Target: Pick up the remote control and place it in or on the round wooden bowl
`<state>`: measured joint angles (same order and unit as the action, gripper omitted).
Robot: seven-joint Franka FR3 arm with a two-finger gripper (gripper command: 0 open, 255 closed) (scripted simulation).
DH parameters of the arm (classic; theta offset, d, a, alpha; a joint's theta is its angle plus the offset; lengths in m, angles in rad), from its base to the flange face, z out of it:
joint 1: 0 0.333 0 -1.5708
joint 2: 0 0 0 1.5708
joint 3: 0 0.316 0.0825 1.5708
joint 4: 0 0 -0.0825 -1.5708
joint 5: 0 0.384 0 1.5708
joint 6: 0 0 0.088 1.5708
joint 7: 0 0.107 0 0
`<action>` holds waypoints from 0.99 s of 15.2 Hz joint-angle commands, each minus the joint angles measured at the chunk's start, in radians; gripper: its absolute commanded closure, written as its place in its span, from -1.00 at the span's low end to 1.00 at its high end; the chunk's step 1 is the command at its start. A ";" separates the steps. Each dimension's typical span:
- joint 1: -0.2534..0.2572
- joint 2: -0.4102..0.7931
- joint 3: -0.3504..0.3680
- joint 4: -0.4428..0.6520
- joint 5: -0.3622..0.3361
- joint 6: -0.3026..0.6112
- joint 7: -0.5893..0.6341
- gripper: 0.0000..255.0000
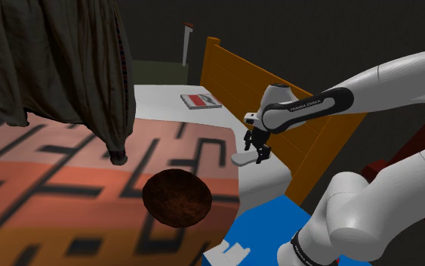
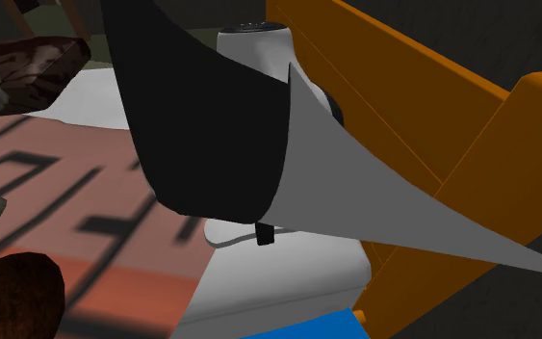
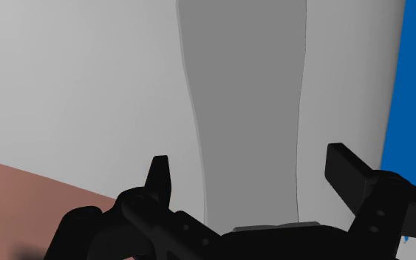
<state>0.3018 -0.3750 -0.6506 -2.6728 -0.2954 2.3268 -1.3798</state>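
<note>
1. Nearest in the shoulder view is the white Franka arm point(image 1: 399, 75), which reaches up and towards that view's left. A bright blue patch point(image 1: 271, 219) lies just below the corner of the white surface.
2. Next is the round, dark brown wooden bowl point(image 1: 177, 198). It sits on a salmon-pink cover with a dark maze pattern point(image 1: 60, 189), close to the cover's edge. It stands well apart from the gripper and has nothing in it.
3. Beyond the bowl, the all-black two-finger gripper point(image 1: 256, 153) hangs low over the flat white surface point(image 1: 165, 102), pointing down.
4. Directly under it is the long, plain grey remote control point(image 1: 241, 159), which lies on the white surface near the orange board.
5. In the wrist view the remote control point(image 3: 247, 103) runs lengthwise away from the gripper point(image 3: 254, 170). The fingers point(image 3: 159, 177) stand apart, one on each side of it, with a strip of white surface visible between each finger and the remote (so it is straddled, not clasped).
6. In the second exterior view the pale remote control point(image 2: 228, 233) lies by the rounded corner of the white surface. The bowl point(image 2: 9, 294) is at that view's lower left.
7. Farther back on the white surface lies a flat red-and-white book point(image 1: 201, 100), well apart from the remote control.
8. A tall orange wooden board point(image 1: 241, 75) runs along the far side of the white surface.
9. A dark, wrinkled hanging cloth point(image 1: 60, 60) drapes down over the patterned cover at the shoulder view's upper left.
</note>
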 commanded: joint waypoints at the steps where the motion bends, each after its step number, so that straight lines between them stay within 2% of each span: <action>1: 0.000 0.000 0.000 0.000 0.000 0.000 0.000 1.00; 10: 0.000 0.000 0.000 0.000 0.000 0.000 0.000 1.00; 15: -0.012 -0.058 0.027 0.031 -0.008 -0.087 0.013 1.00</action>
<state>0.2928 -0.4209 -0.6288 -2.6464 -0.3013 2.2564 -1.3699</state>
